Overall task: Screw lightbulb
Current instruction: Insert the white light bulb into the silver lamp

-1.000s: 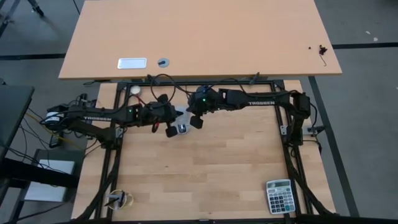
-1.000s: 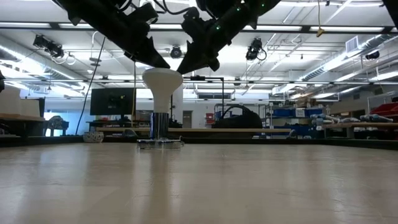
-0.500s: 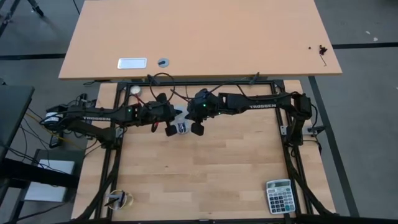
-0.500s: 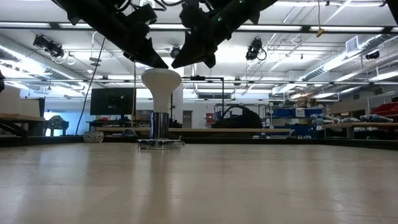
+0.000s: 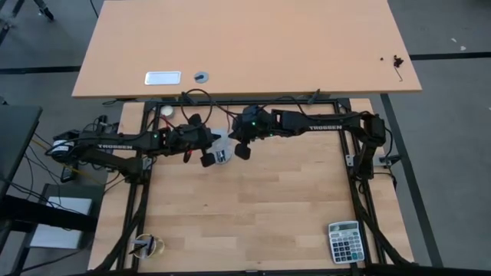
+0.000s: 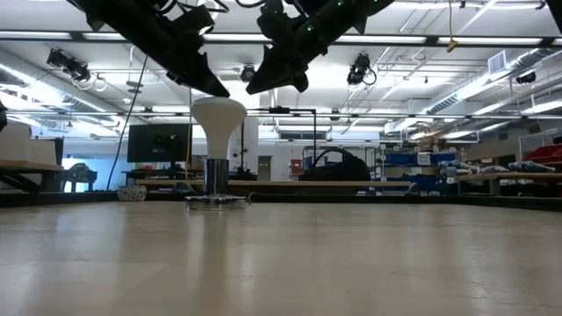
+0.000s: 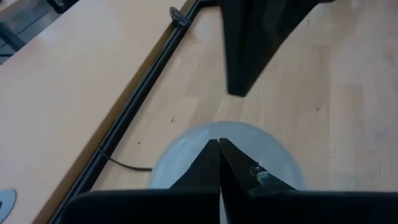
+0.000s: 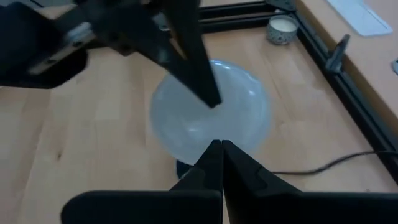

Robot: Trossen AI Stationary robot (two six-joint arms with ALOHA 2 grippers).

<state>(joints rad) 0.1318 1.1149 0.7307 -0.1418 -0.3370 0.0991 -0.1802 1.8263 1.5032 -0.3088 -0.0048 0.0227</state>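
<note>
The lightbulb [image 6: 218,118] stands upright, seemingly just below both closed grippers.

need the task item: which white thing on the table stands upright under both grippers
The white cone-shaped lightbulb, standing base-down in its socket beneath both grippers. The small white round tin sits apart by the black frame.

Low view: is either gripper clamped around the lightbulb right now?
No. The lightbulb stands upright in its socket base, with the left gripper and right gripper both shut above it.
</note>
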